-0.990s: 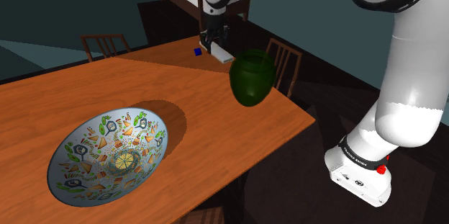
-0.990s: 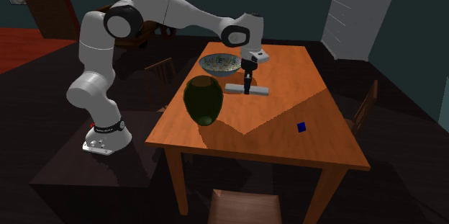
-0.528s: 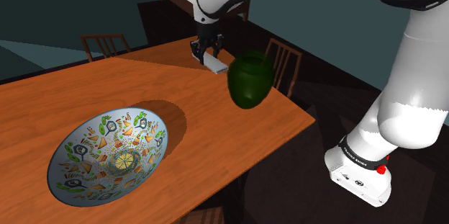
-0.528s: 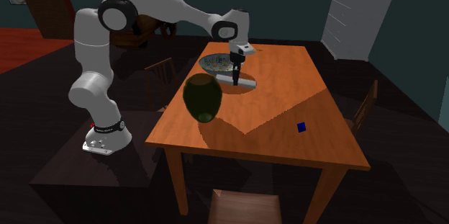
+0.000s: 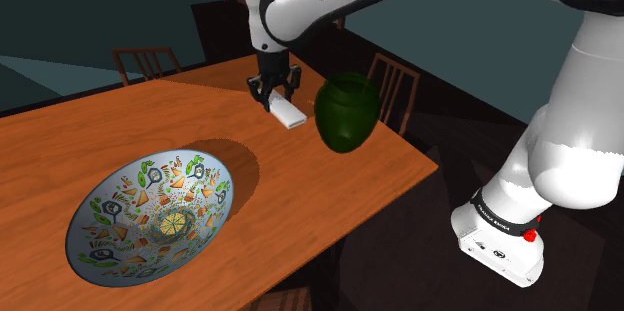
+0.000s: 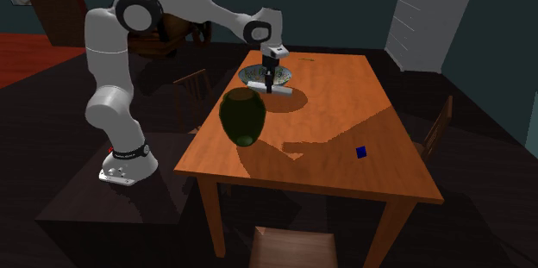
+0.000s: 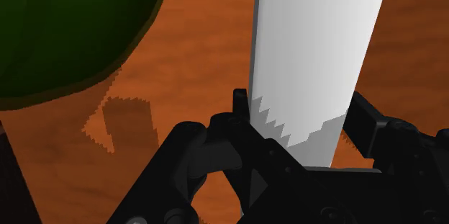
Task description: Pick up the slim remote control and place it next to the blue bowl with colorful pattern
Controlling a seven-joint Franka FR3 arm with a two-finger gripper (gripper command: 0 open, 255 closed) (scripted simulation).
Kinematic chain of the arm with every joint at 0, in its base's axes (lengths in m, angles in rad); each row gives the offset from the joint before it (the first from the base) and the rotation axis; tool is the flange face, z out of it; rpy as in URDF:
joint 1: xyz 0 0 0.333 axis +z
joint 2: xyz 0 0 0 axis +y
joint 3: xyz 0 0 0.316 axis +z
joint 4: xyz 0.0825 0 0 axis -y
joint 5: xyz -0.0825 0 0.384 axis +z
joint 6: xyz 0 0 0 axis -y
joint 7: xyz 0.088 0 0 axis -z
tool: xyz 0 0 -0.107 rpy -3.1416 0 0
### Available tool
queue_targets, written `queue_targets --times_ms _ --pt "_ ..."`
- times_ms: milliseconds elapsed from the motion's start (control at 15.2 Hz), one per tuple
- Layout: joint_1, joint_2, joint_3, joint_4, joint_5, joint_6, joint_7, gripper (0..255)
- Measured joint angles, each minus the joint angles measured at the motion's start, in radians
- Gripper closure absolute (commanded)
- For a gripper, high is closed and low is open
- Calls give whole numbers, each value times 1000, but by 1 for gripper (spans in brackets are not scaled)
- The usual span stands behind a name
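My black gripper (image 5: 272, 95) is shut on a slim, plain white remote control (image 5: 288, 112), carried well above the wooden table (image 5: 90, 134). In the wrist view the remote (image 7: 316, 50) runs out from between the fingers (image 7: 243, 111) over the orange wood. The bowl (image 5: 152, 214), pale blue with a colourful pattern inside, lies tilted near the table's front edge in the shoulder view. From the second exterior view the gripper (image 6: 272, 84) and remote (image 6: 282, 93) overlap the bowl (image 6: 259, 74), but are still well short of it.
A dark green vase (image 5: 347, 109) stands at the table's edge close to the remote, also large in the wrist view as the vase (image 7: 68, 28). A small blue cube (image 6: 361, 151) lies far off on the table. Chairs (image 5: 395, 84) ring the table; a white dresser (image 6: 428, 25) stands behind.
The arm has carried the remote across the table toward the bowl, past the green vase, still held high. The grip stayed shut throughout.
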Motion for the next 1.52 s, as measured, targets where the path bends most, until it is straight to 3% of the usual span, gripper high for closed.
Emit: queue_targets --times_ms 726,1518 --pt "153 4 89 -6 -20 5 248 255" --pt "167 77 83 -68 -50 135 279 255"
